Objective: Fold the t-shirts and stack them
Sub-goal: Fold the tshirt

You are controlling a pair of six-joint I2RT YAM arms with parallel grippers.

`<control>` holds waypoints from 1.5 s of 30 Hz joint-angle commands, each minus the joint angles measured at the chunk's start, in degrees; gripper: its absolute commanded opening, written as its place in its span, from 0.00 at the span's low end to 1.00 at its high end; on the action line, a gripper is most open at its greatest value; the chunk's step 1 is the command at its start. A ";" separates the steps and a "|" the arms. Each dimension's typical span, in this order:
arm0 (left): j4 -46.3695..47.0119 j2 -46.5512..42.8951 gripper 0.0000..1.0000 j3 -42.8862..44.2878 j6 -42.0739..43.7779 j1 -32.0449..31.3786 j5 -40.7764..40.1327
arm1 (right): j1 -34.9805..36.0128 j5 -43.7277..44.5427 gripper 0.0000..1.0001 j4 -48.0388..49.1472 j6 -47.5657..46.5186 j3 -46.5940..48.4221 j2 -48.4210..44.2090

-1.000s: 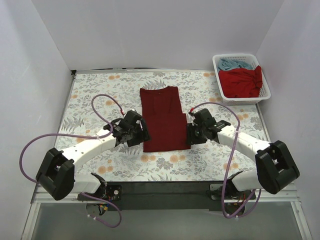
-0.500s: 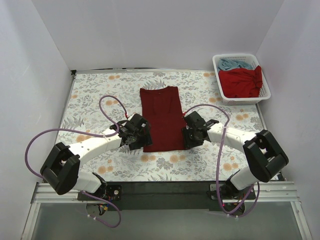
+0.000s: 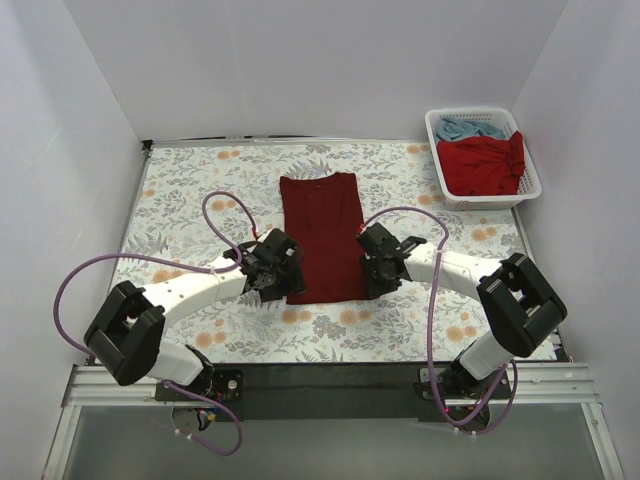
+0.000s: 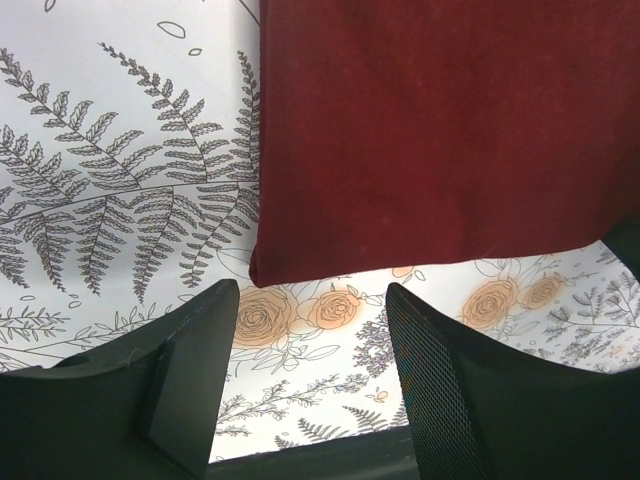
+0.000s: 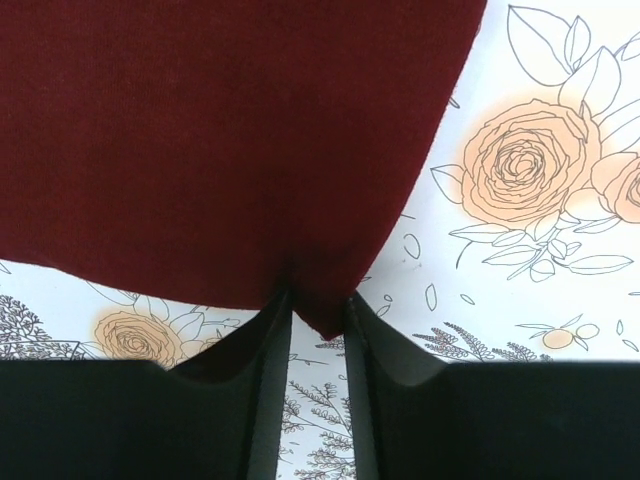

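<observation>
two pincers, three t-shirts, one basket. nearest: my left pincer [image 4: 312, 295] stands wide open with nothing between its two fingers; it sits low over the floral tabletop [image 3: 180, 200], just short of the near left corner of the dark maroon t-shirt [image 3: 322, 235]. my right pincer [image 5: 318, 297] is drawn almost fully together, with the near right corner of that same shirt caught between its two fingers; a small crease shows in the cloth just above the grip. middle: the one dark maroon t-shirt lies flat on the tabletop between my two arms as a long narrow rectangle, its near hem by the pincers and its neckline at the far end. far right: one white lattice basket [image 3: 490, 201] holds the other two shirts, unfolded: one red t-shirt [image 3: 485, 165] at its near end and one light blue t-shirt [image 3: 468, 129] at its far end, touching each other.
</observation>
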 commanded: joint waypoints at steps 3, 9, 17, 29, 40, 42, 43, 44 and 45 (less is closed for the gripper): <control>-0.41 1.22 0.59 1.38 -0.24 -0.45 -0.85 | 0.98 3.56 0.23 -3.71 0.69 -0.29 2.09; -0.76 3.24 0.58 2.35 -0.24 -0.63 -0.76 | 1.24 3.03 0.01 -3.36 -0.02 -0.12 2.62; -1.90 6.85 0.43 4.63 -0.41 -1.33 -1.73 | 1.24 2.07 0.01 -2.48 -0.54 -0.56 2.70; -7.79 11.07 0.39 8.32 -1.56 -1.77 -7.36 | 1.51 1.01 0.01 -1.78 -1.16 -0.56 4.02; -7.70 15.46 0.39 7.45 -1.03 -3.44 -3.93 | 1.51 0.57 0.01 -1.78 -1.43 -0.12 4.90; -8.40 16.07 0.38 7.53 -1.29 -3.53 -3.84 | 1.59 0.57 0.01 -1.69 -1.51 -0.12 4.90; -8.49 16.17 0.34 7.53 -1.29 -3.62 -4.01 | 1.60 0.57 0.01 -1.78 -1.51 -0.03 4.90; -8.67 16.34 0.30 7.53 -1.47 -3.62 -3.93 | 1.60 0.57 0.01 -1.69 -1.51 -0.03 4.99; -8.75 16.43 0.23 7.62 -1.47 -3.62 -3.93 | 1.68 0.49 0.01 -1.78 -1.69 -0.03 5.16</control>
